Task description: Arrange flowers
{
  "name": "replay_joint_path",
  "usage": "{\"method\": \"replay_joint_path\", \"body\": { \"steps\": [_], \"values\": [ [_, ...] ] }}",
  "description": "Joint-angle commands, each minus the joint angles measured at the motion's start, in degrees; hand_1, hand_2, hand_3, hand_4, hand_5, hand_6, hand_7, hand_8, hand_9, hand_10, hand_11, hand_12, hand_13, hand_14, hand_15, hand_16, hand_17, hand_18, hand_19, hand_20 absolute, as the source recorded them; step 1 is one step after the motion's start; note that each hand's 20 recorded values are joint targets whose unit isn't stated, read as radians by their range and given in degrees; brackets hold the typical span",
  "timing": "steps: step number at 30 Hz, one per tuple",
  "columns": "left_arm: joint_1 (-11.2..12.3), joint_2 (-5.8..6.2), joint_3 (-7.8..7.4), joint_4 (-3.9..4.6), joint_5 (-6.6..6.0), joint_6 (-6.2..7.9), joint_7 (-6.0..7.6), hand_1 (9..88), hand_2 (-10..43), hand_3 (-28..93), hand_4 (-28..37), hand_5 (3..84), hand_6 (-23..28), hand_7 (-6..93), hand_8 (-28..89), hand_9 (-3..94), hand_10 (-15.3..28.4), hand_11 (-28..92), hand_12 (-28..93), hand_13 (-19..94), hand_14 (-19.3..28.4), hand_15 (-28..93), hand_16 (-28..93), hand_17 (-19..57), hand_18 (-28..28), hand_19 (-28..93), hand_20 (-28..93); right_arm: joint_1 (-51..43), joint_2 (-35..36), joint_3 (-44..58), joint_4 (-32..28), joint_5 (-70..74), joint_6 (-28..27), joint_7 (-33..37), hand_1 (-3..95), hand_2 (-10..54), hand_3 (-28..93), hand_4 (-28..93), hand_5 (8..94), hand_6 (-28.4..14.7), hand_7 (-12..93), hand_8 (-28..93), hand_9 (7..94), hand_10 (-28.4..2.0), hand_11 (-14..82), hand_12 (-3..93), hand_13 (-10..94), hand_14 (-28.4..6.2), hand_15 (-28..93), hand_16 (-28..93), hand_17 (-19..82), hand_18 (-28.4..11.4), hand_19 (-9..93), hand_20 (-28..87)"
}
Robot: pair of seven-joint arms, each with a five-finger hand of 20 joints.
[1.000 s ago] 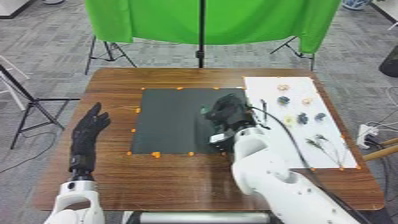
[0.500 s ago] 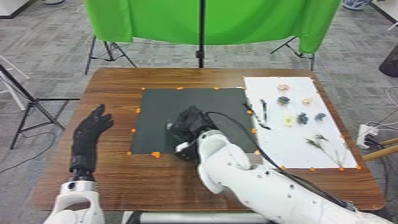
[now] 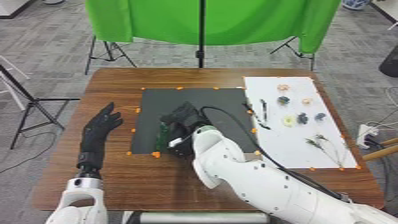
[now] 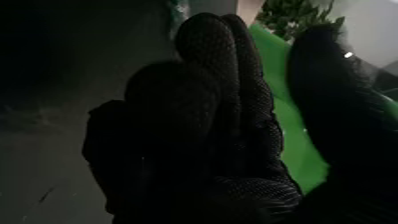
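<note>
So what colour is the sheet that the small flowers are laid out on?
White. The sheet shows best in the head view.

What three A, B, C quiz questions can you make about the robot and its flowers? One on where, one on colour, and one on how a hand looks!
1. Where is the robot's right hand?
A: on the floor
B: over the dark sheet
C: on the green cloth

2. What colour is the sheet under the loose flowers?
A: white
B: red
C: purple

3. How is the left hand?
A: in a fist
B: gripping a stem
C: open

Right letters:
1: B, the head view shows it there.
2: A, the flowers lie on a white sheet.
3: C, its fingers point forward, uncurled.
</note>
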Motion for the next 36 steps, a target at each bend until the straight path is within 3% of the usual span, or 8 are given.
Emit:
{"method": "replay_joint_path", "body": {
  "steps": [1, 6, 9, 11, 16, 20, 26, 36],
  "values": [
    [2.0, -1.19, -1.13, -0.05, -1.33, 0.43, -0.39, 19.5, 5.7, 64, -28.3, 33.2, 5.8, 4.4, -3, 34.3, 13.0, 17, 15, 26, 16.8, 29, 4, -1.6, 14.3, 14, 20, -1.1, 2.2, 1.2, -2.0, -1.9, -2.8, -2.0, 32.7, -9.5, 60, -18, 74.1, -5.9, 18, -7, 81.3, -15.2, 34.1, 29.9, 90, -4.9, 53, 35, 66, -10.9, 93, 42],
    [2.9, -2.26, -2.65, 0.28, -4.30, -1.12, 0.48, 19.7, 5.7, 63, -28.3, 33.6, 5.9, 4.4, -3, 34.3, 13.0, 17, 15, 26, 16.8, 29, 4, -1.6, 14.4, 14, 20, -4.4, 6.3, 5.2, -6.8, -4.7, -7.2, -3.2, 23.6, -3.7, 62, -12, 72.5, -6.4, 15, -6, 80.1, -16.8, 33.8, 30.1, 88, -6.8, 55, 35, 63, -13.3, 93, 46],
    [3.4, -2.81, -3.49, 0.41, -7.61, -0.46, 1.19, 18.7, 6.4, 63, -28.3, 35.3, 6.2, 4.4, -3, 34.6, 13.1, 17, 15, 26, 16.9, 29, 4, -1.5, 14.4, 14, 20, -7.5, 9.9, 9.0, -11.1, -11.0, -8.1, -4.0, 24.4, -3.3, 63, -11, 70.8, -6.1, 15, -6, 78.3, -17.4, 32.6, 29.8, 86, -7.8, 55, 35, 61, -14.6, 93, 46],
    [3.6, -2.76, -3.80, 0.19, -8.61, 0.24, 1.30, 18.5, 7.4, 62, -28.3, 36.8, 6.3, 4.5, -3, 35.4, 13.3, 17, 14, 26, 16.9, 29, 4, -1.6, 14.4, 14, 20, -10.3, 13.1, 13.1, -14.6, -14.6, -8.1, -4.4, 26.4, -5.6, 64, -11, 69.2, -5.9, 15, -6, 76.8, -17.4, 30.6, 29.2, 84, -8.3, 55, 35, 59, -15.2, 93, 46],
    [4.0, -2.56, -4.34, -0.42, -8.87, 1.04, 1.53, 19.0, 22.3, 59, -28.3, 40.1, 5.9, 5.9, -4, 37.9, 13.6, 18, 14, 27, 17.1, 29, 4, -1.3, 14.4, 15, 20, -18.3, 21.4, 25.8, -21.1, -24.0, -7.4, -3.5, 33.4, -9.4, 64, -11, 67.5, -5.6, 15, -6, 75.8, -17.1, 27.6, 28.3, 82, -8.7, 57, 33, 56, -15.9, 93, 48],
    [4.2, -2.70, -4.37, -0.73, -8.72, 1.25, 1.26, 19.3, 26.4, 59, -28.3, 41.1, 5.8, 6.6, -4, 38.9, 13.7, 18, 14, 28, 17.1, 30, 4, -1.1, 14.2, 15, 20, -27.4, 27.1, 37.9, -23.6, -33.2, -8.2, -0.2, 36.9, -9.5, 65, -13, 66.9, -5.0, 16, -6, 74.2, -16.4, 26.7, 28.4, 80, -8.5, 58, 34, 55, -15.9, 93, 48],
    [4.4, -2.59, -3.90, -1.16, -7.95, 3.24, 0.52, 20.1, 17.9, 63, -28.3, 41.2, 6.3, 6.8, -4, 39.0, 13.9, 19, 13, 27, 17.1, 31, 3, -1.1, 14.1, 15, 20, -43.0, 31.3, 55.5, -22.9, -42.2, -14.3, 6.3, 35.5, -9.5, 64, -16, 64.3, -5.1, 16, -6, 68.9, -17.3, 23.4, 27.9, 75, -9.8, 59, 34, 52, -16.4, 93, 48],
    [3.9, -2.76, -2.50, -1.08, -5.99, 0.68, 0.01, 24.7, 9.5, 65, -28.2, 42.6, 6.4, 8.6, -4, 40.6, 14.4, 21, 14, 29, 17.7, 34, 3, -1.0, 14.2, 17, 21, -57.6, 32.5, 70.9, -21.7, -36.2, -32.5, 6.1, 35.1, -9.5, 62, -22, 62.7, -5.3, 15, -6, 65.4, -17.8, 19.8, 26.7, 71, -11.7, 60, 33, 48, -17.9, 90, 49]
  ]
}}
